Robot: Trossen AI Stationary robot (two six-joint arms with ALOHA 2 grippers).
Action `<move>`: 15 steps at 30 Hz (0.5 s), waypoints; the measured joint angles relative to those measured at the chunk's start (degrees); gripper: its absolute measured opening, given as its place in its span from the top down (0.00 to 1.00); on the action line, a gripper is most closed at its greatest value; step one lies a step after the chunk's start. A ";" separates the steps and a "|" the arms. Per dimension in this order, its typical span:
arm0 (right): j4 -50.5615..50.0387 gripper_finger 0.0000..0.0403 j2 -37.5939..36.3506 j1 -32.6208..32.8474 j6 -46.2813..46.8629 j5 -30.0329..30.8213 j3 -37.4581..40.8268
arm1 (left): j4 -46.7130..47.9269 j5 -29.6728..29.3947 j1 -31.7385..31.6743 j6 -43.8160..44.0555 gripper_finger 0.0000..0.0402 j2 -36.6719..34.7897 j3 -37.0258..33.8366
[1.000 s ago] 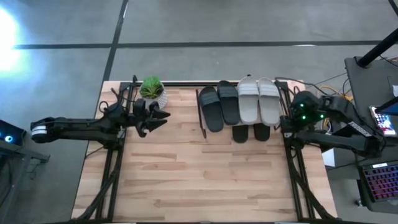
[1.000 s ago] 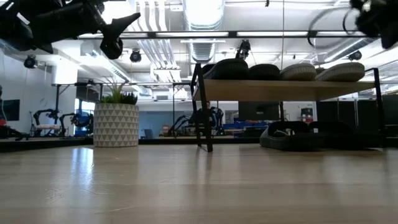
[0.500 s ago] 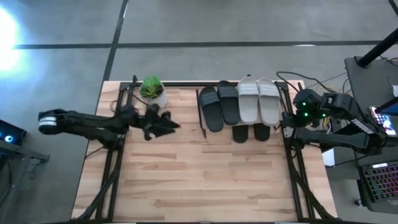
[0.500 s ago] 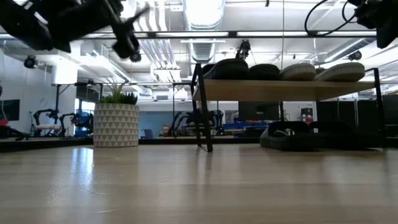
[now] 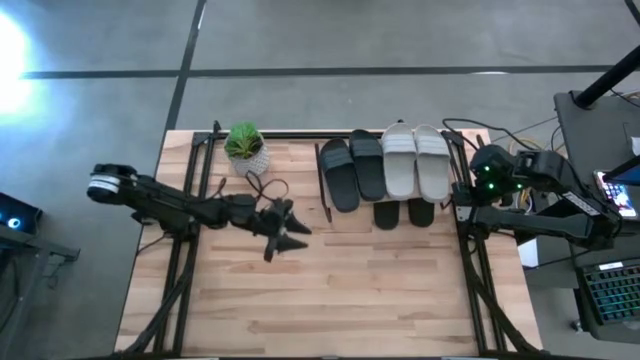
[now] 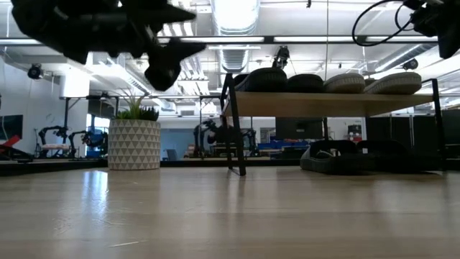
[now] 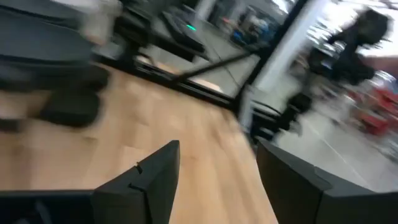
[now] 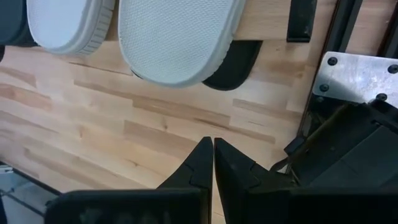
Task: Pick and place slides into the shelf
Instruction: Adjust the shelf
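Note:
The shelf (image 6: 330, 103) stands at the table's far side, right of centre. On its board lie two black slides (image 5: 352, 172) and two light grey slides (image 5: 417, 160), side by side. Two more black slides (image 5: 403, 213) rest on the table under the board, heels sticking out toward the near edge; in the low view they show as dark shapes (image 6: 338, 157). My left gripper (image 5: 283, 238) hovers open above the table, left of the shelf, touching nothing. My right gripper (image 8: 213, 163) is shut beside the shelf's right end, near the outer grey slide (image 8: 174, 37).
A small plant in a white patterned pot (image 5: 246, 146) stands at the far edge, left of the shelf (image 5: 326, 200). Black arm mounts run along both table sides. Bare wooden tabletop (image 5: 340, 290) spreads over the middle and near half. Desk gear sits beyond the right edge.
My left gripper has swung away from the plant pot toward the table's right and near edge, reaching out over the middle and closer to the shelf, and it has sunk a little. The slides and shelf have stayed put.

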State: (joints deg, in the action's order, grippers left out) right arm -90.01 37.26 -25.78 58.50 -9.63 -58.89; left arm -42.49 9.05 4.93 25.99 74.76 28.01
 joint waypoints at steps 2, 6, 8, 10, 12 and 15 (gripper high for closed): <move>-0.01 0.98 -0.17 0.00 0.00 -0.02 0.00 | 1.40 2.88 0.54 1.31 0.51 0.60 1.65; -0.01 0.98 -0.46 0.00 0.00 -0.02 0.07 | -0.05 4.21 0.65 12.92 0.51 2.69 3.13; -0.01 0.98 -0.48 0.00 0.41 -0.26 0.07 | -0.65 4.41 0.52 15.77 0.51 3.02 3.79; 0.01 0.98 -0.46 0.00 0.85 -0.75 0.07 | -0.97 5.40 0.33 14.00 0.51 3.13 4.17; -0.01 0.98 -0.48 0.00 0.94 -0.85 0.07 | -0.18 1.88 0.47 9.37 0.51 3.45 4.53; -0.01 0.98 -0.46 0.00 1.56 -0.85 0.07 | 3.73 -5.78 0.81 4.59 0.56 3.45 4.90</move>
State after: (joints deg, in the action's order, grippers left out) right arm -90.02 36.80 -25.78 60.06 -10.48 -58.83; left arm -38.77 3.27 5.74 30.57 78.20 32.91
